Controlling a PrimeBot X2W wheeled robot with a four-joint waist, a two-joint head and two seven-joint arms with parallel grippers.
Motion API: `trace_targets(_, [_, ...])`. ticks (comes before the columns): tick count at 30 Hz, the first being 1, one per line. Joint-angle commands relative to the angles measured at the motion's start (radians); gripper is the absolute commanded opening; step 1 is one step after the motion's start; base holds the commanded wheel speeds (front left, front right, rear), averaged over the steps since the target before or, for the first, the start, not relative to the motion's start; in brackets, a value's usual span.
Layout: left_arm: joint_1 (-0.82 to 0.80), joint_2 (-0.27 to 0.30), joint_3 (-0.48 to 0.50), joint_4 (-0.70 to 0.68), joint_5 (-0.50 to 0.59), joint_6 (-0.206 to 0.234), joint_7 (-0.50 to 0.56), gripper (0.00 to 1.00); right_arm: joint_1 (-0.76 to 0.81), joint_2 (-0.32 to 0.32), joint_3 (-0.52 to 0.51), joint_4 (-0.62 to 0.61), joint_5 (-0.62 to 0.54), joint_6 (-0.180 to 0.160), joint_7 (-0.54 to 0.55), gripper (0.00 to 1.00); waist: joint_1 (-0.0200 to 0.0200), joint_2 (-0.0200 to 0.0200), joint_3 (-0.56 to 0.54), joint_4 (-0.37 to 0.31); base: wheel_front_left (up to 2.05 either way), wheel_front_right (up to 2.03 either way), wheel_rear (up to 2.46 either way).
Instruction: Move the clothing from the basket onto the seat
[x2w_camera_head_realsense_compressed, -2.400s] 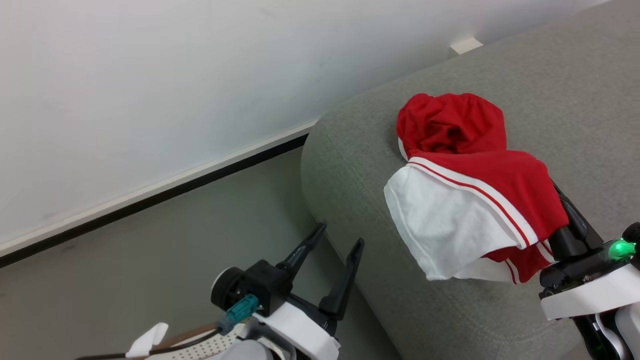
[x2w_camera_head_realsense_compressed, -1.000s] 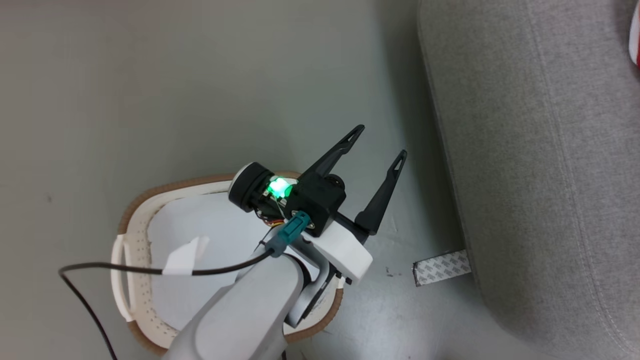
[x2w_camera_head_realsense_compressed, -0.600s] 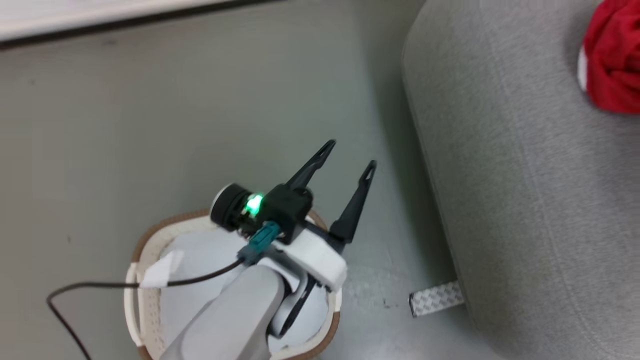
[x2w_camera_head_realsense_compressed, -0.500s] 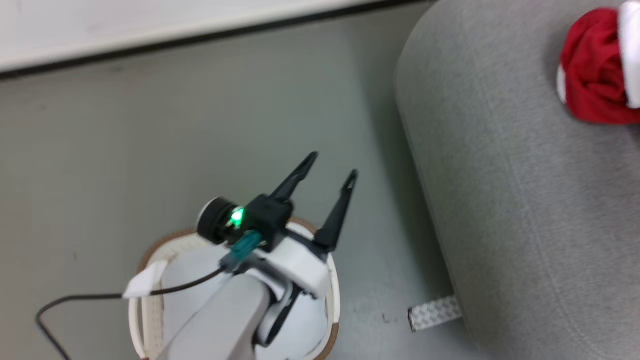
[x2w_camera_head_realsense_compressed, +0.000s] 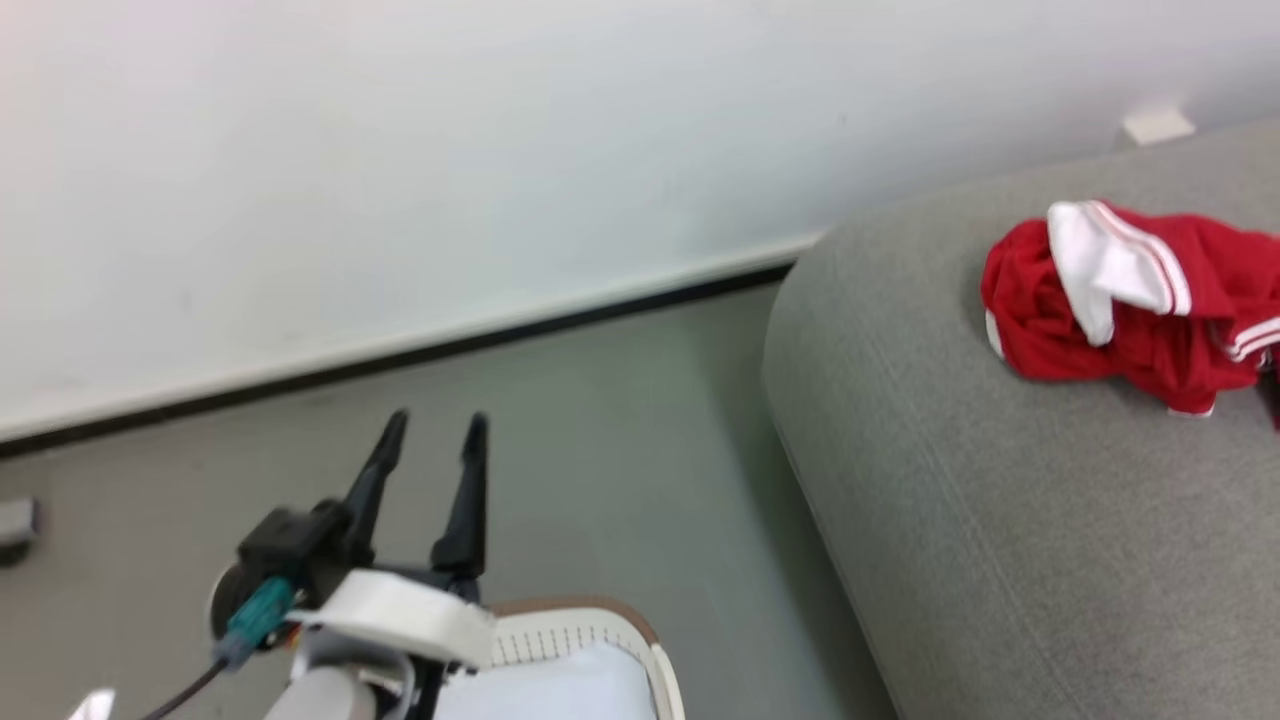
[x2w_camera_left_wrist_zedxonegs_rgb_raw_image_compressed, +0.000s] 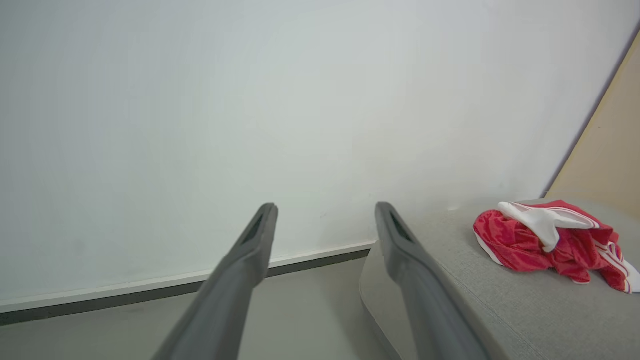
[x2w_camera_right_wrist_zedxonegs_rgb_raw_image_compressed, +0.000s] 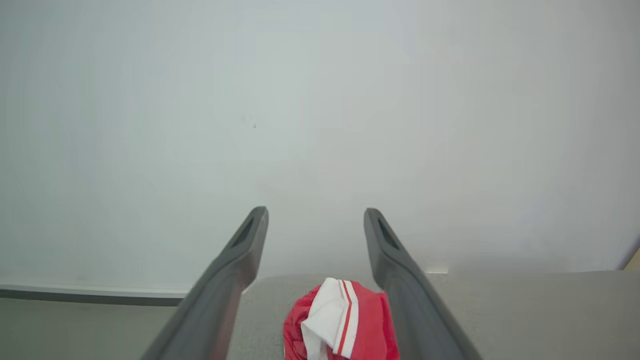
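Crumpled red-and-white clothing (x2w_camera_head_realsense_compressed: 1130, 310): soft cloth, slight sheen. Large grey sofa (x2w_camera_head_realsense_compressed: 1000, 540): woven fabric, matt, coarse. Cream perforated basket (x2w_camera_head_realsense_compressed: 580, 640): smooth plastic, brown rim band. Grey floor (x2w_camera_head_realsense_compressed: 620, 400): smooth.

Bright even light, soft shadows, head view slightly blurred

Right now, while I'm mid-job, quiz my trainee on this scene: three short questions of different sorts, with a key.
1. True or false: the clothing lies on the seat.
2. The right gripper has its fingers: A) shut on the clothing, B) open, C) shut on nothing.
3. Fill in: the basket, near the left gripper, stands on the ___.
Key: 1 true; 2 B; 3 floor.
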Motion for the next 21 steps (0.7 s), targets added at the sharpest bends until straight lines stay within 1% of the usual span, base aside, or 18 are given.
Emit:
trace_targets(1, [0.052, 0.012, 0.022, -0.019, -0.025, 0.011, -0.007, 1.0, 0.073, 0.028, -0.065, -0.047, -0.031, -0.002, -0.003, 1.0, 0.0004, 0.0, -0.083, 0.018, 0.0, 0.0, 0.0])
trace_targets(4, [0.117, 0.021, 0.054, -0.038, -0.04, 0.034, -0.012, 1.0, 0.198, 0.094, -0.197, -0.133, -0.095, -0.002, -0.003, 1.0, 0.0004, 0.0, -0.102, 0.036, 0.0, 0.0, 0.0])
trace_targets(6, [0.156, 0.03, 0.07, -0.04, -0.037, 0.047, -0.015, 1.0, 0.298, 0.152, -0.276, -0.195, -0.15, -0.002, -0.003, 1.0, 0.0004, 0.0, -0.112, 0.049, 0.0, 0.0, 0.0])
trace_targets(10, [0.225, 0.023, 0.095, -0.04, -0.035, 0.059, -0.022, 1.0, 0.491, 0.271, -0.407, -0.304, -0.257, -0.002, -0.003, 1.0, 0.0004, 0.0, -0.13, 0.076, 0.0, 0.0, 0.0])
trace_targets(12, [0.253, 0.017, 0.108, -0.034, -0.026, 0.059, -0.022, 1.0, 0.579, 0.336, -0.439, -0.356, -0.304, -0.002, -0.003, 1.0, 0.0004, 0.0, -0.138, 0.088, 0.0, 0.0, 0.0])
trace_targets(13, [0.253, 0.017, 0.108, -0.034, -0.026, 0.059, -0.022, 1.0, 0.579, 0.336, -0.439, -0.356, -0.304, -0.002, -0.003, 1.0, 0.0004, 0.0, -0.138, 0.088, 0.0, 0.0, 0.0])
trace_targets(15, [0.277, 0.004, 0.123, -0.039, -0.015, 0.06, -0.022, 1.0, 0.652, 0.387, -0.463, -0.392, -0.34, -0.002, -0.003, 1.0, 0.0004, 0.0, -0.142, 0.099, 0.0, 0.0, 0.0])
trace_targets(19, [0.324, -0.023, 0.151, -0.04, 0.006, 0.044, -0.022, 1.0, 0.758, 0.477, -0.484, -0.441, -0.389, -0.002, -0.003, 1.0, 0.0004, 0.0, -0.15, 0.123, 0.0, 0.0, 0.0])
trace_targets(21, [0.341, -0.037, 0.168, -0.035, 0.021, 0.038, -0.023, 1.0, 0.793, 0.502, -0.487, -0.454, -0.416, -0.002, -0.003, 1.0, 0.0004, 0.0, -0.151, 0.133, 0.0, 0.0, 0.0])
